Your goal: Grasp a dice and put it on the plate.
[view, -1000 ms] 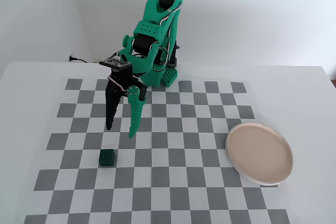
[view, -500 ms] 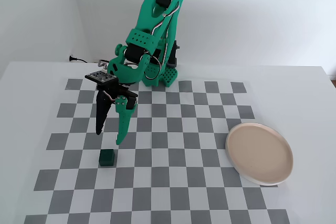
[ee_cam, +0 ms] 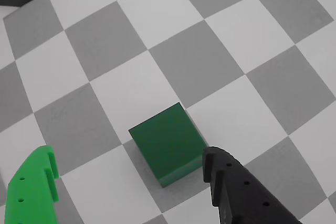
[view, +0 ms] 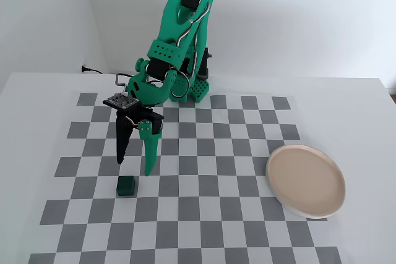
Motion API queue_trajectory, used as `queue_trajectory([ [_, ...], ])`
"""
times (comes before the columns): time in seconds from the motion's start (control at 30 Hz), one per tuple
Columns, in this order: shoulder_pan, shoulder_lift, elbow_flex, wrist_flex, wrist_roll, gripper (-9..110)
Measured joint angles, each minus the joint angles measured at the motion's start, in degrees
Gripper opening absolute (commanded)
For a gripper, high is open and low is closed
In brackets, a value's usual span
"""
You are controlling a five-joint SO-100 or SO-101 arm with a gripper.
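Nearest the fixed camera: checkered mat (view: pixel 204 214) spread flat on white bench (view: pixel 365 109). Dice (view: pixel 127 185) resting on the mat, left of centre, upright, on a grey square's edge. In the wrist view, dice (ee_cam: pixel 168 144) seen between a green finger (ee_cam: pixel 31 190) at lower left and a black finger (ee_cam: pixel 236 192) at lower right; black tip just beside the cube, contact not determinable. Pincer (view: pixel 135 170) released, fingers spread apart, tips pointing down just above and behind the dice, gripping nothing. Plate (view: pixel 305 180) lying at the mat's right edge, well apart from the dice, bare. Farther back: green arm (view: pixel 176 41) folded forward from its base near the wall.
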Motion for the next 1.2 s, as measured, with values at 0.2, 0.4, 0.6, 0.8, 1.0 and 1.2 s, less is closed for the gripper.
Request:
queue_trajectory([
  [0.2, 0.0, -3.16, -0.88, -2.55, 0.0, 25],
  [0.4, 0.09, -7.38, -4.66, -2.9, 0.09, 25],
  [0.6, 1.85, -10.46, -6.77, -4.13, 0.18, 25],
  [0.8, 1.76, -12.57, -6.77, -4.57, 0.18, 25],
  [1.0, 1.76, -15.21, -6.77, -6.33, 0.18, 25],
  [1.2, 1.76, -16.96, -6.77, -7.73, -0.18, 25],
])
